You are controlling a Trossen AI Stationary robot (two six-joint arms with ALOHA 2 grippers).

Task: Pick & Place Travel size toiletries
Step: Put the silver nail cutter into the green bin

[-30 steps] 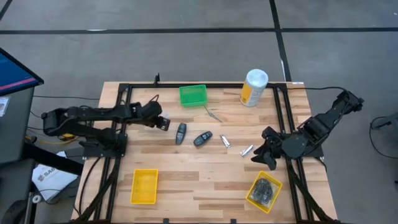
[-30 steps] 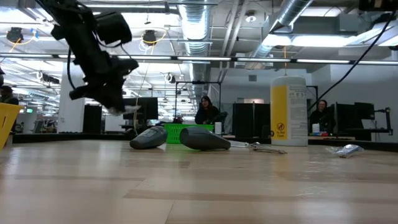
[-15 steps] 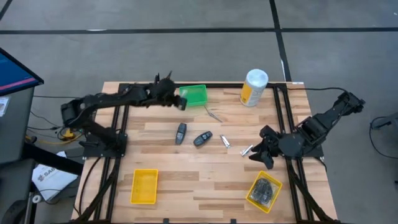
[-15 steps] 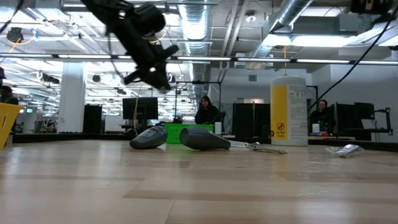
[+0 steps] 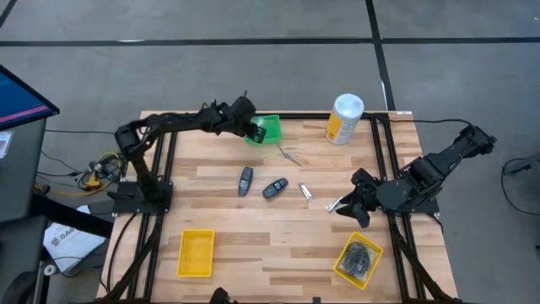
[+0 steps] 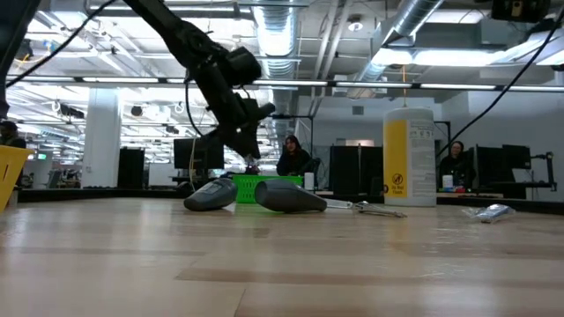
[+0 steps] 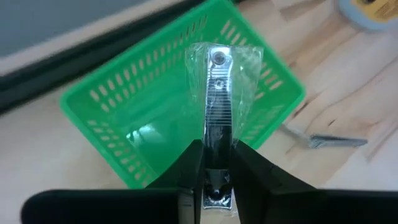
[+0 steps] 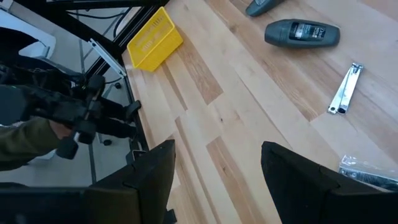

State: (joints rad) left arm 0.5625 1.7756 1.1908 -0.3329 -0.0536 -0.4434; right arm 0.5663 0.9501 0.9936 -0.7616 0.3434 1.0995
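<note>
My left gripper (image 5: 256,131) hangs over the green tray (image 5: 268,127) at the table's far side, shut on a slim silvery nail clipper in clear wrap (image 7: 216,93). Two dark oval pieces (image 5: 245,180) (image 5: 274,187) lie flat mid-table. A bare silvery clipper (image 5: 306,192) lies right of them, and a thin metal piece (image 5: 291,155) lies near the green tray. My right gripper (image 5: 350,207) is open and empty, high over the table's right side beside a wrapped silvery piece (image 5: 335,203). Black bundles lie in a yellow tray (image 5: 359,257). My left gripper pinches the clipper's rear end (image 7: 215,163) between its two fingers (image 7: 189,171). The fingers lie along the clipper, and most of its length sticks out past the fingertips. They come slanting down from the table's left. The clipper is lifted clear, above the green tray (image 7: 124,112).
A tall white-and-yellow canister (image 5: 344,118) stands at the far right. An empty yellow tray (image 5: 196,252) sits near the front left. Black frame rails run along the table's left, right and far edges. People sit in the room beyond the table.
My left gripper has swung from the table's left side toward the far edge and to the right, carrying the wrapped clipper, until it hangs over the green tray. My right gripper has barely shifted.
</note>
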